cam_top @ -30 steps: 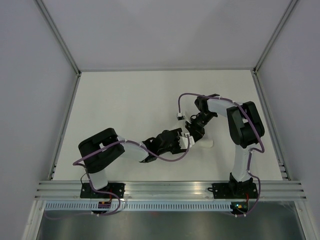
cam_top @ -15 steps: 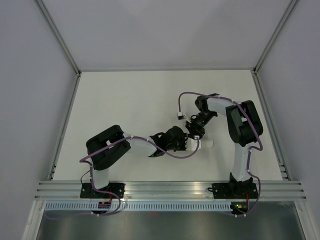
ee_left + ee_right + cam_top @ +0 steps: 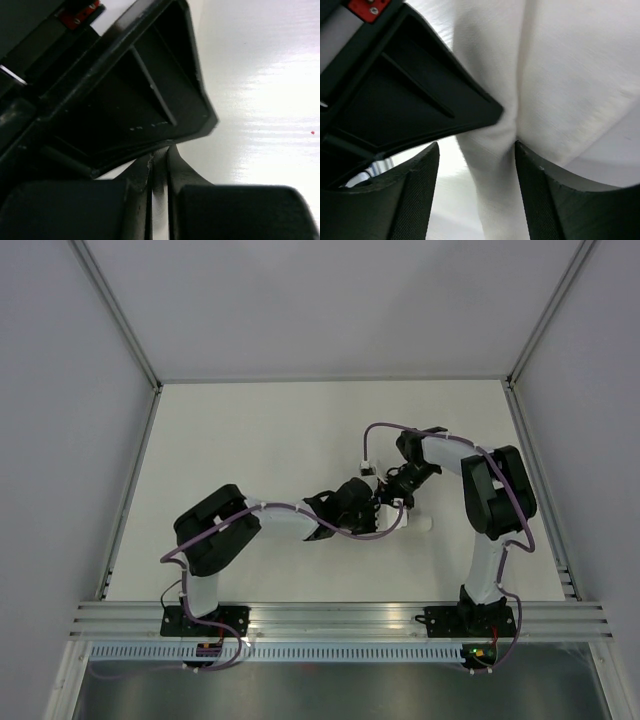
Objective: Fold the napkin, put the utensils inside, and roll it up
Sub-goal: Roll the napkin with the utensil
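- The napkin (image 3: 560, 75) is lying right of centre on the tabletop (image 3: 260, 100), bunched into a short white bundle just under the tips of both arms.
- The left tool (image 3: 160, 192) is standing almost shut, with only a thin slit between its jaws. A pale sliver is showing in that slit, seemingly a pinch of napkin.
- The right tool (image 3: 475, 190) is standing open, its fingers (image 3: 415, 200) straddling a raised ridge of the napkin. The cloth is running up between them and brushing the inner edge of one finger.
- The two tools are sitting tip to tip over the napkin. In the right wrist view, the left tool's black finger is pressing into a crease of the cloth.
- From above, the arms are covering most of the napkin, and only its white end is peeking out to the right.
- Whatever the folds are wrapping is hidden.
- Dark, blurred tool parts are filling much of the left wrist view, so the grip itself is hard to make out.
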You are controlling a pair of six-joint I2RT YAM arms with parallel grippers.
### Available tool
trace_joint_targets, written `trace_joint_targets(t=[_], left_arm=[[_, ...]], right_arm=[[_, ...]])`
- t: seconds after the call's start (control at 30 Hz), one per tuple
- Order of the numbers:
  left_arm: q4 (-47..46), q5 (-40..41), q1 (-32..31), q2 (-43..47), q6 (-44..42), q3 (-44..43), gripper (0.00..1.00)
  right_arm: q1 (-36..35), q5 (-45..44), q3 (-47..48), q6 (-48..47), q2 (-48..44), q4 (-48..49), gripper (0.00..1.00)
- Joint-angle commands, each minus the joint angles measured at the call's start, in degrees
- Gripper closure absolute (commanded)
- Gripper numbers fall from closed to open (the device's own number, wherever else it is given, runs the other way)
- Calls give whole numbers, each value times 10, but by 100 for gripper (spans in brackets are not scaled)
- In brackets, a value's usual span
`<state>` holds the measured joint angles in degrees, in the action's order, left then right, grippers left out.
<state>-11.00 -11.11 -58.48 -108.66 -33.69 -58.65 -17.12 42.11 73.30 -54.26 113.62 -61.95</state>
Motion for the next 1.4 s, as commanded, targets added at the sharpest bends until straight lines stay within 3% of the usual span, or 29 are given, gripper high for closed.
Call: trace_joint_targets(t=[0.0,0.27,0.5,0.67,0.77,0.97,1.13,1.37], left_arm=[[88,-81,-2,-38,67,5,98],[129,-125,14,-62,103,-16,98],[198,-220,67,-99,144,-67,98],[262,-298,105,-143,170,-108,98],[308,-330,121,-182,180,-143,98],[353,-356,136,-229,194,-185,98],[425,-367,147,-276,205,-247,98],[445,-367,149,-290,219,-274,97]], right_arm=[[30,-32,-12,27,-43,128,30],[109,-8,-45,171,-136,282,23],[190,50,-75,131,-227,266,23],[188,39,-201,92,-363,314,20],[176,18,-269,64,-429,338,19],[54,-130,-425,66,-529,475,18],[-72,-231,-488,79,-526,561,18],[-127,-278,-507,79,-498,609,20]])
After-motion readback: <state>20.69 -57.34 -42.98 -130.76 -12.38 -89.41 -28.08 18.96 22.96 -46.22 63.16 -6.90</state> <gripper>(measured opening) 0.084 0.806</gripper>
